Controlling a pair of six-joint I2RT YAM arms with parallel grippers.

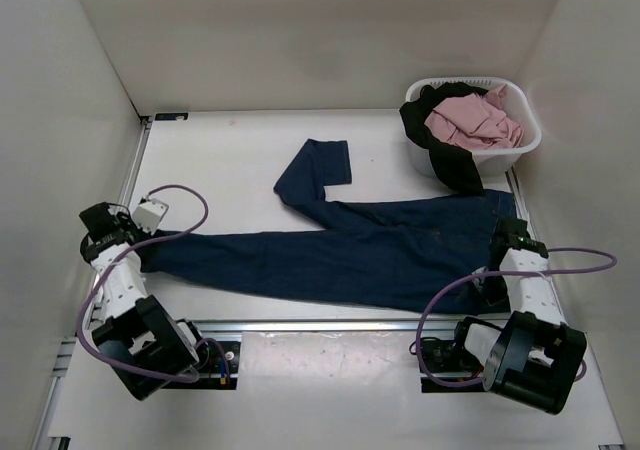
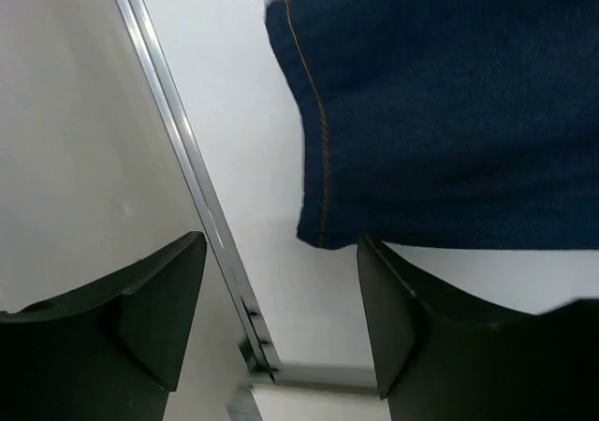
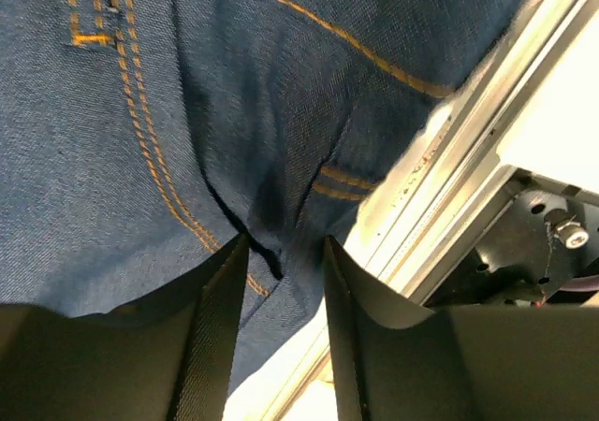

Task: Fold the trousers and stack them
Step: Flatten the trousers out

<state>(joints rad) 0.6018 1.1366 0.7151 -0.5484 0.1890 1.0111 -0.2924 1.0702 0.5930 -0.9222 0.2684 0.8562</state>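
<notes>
The trousers (image 1: 350,255) are dark blue jeans lying flat across the table, with the waist at the right. One leg runs left and the other bends up toward the back. My left gripper (image 1: 142,255) hovers at the left leg's end. In the left wrist view this gripper (image 2: 281,243) is open with nothing in it, and the hem (image 2: 449,112) lies just beyond its right finger. My right gripper (image 1: 488,288) is over the waist end. In the right wrist view this gripper (image 3: 285,240) has its jaws parted, with a crease of stitched denim (image 3: 140,112) loose in the gap.
A white laundry basket (image 1: 530,135) stands at the back right, holding a pink garment (image 1: 470,120) and a black garment (image 1: 445,155) that hangs over its side. A metal rail (image 1: 330,324) edges the table front, close to both grippers. White walls enclose the table.
</notes>
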